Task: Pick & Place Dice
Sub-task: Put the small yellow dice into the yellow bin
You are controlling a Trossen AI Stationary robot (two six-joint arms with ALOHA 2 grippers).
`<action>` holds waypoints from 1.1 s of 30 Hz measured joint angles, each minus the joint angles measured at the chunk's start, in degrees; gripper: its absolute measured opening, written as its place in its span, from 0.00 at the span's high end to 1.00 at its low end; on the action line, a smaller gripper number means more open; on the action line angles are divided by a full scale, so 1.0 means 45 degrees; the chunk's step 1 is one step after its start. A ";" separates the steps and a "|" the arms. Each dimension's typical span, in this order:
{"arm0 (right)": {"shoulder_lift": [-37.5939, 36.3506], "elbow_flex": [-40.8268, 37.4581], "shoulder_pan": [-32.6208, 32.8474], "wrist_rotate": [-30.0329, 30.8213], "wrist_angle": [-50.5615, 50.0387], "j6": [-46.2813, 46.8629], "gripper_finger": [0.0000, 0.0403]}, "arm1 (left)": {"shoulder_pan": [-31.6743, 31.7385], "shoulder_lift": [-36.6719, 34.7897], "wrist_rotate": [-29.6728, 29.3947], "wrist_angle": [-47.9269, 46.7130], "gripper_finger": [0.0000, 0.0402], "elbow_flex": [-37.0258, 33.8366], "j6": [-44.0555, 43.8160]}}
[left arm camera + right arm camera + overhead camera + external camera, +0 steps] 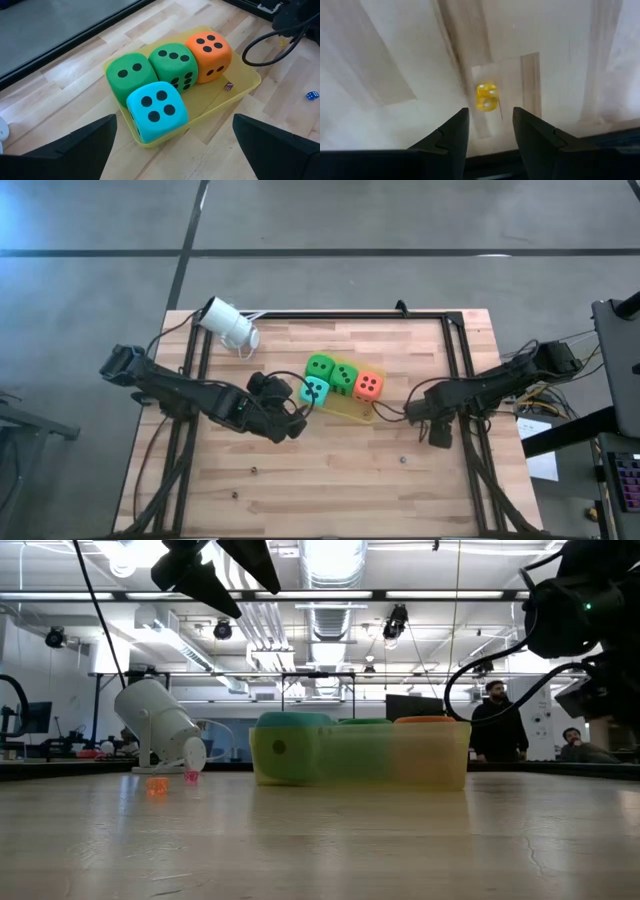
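Yellow small die (pixel 486 96) should be centred between the half-spread right fingers (pixel 490 131) before closing; left fingers (pixel 175 145) are held spread near the tray (pixel 246 86).

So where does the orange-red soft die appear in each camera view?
High view: orange-red soft die, right end of the yellow plastic tray.
Low view: only its top above the tray wall.
Left wrist view: far corner.
Right wrist view: absent.
Shared landmark: the tray.
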 joint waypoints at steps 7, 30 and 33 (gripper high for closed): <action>0.0000 -0.0053 0.0021 0.0544 0.0170 0.0572 0.66 | 0.0000 0.0000 0.0000 0.0004 0.00 0.0000 0.0000; -0.0024 -0.0675 0.0021 0.0651 0.1431 0.1316 0.69 | -0.0008 0.0000 0.0000 0.0000 0.00 0.0000 0.0010; 0.0005 -0.0560 0.0026 0.0647 0.1407 0.1290 0.73 | -0.0005 0.0000 0.0000 0.0000 0.00 0.0000 0.0010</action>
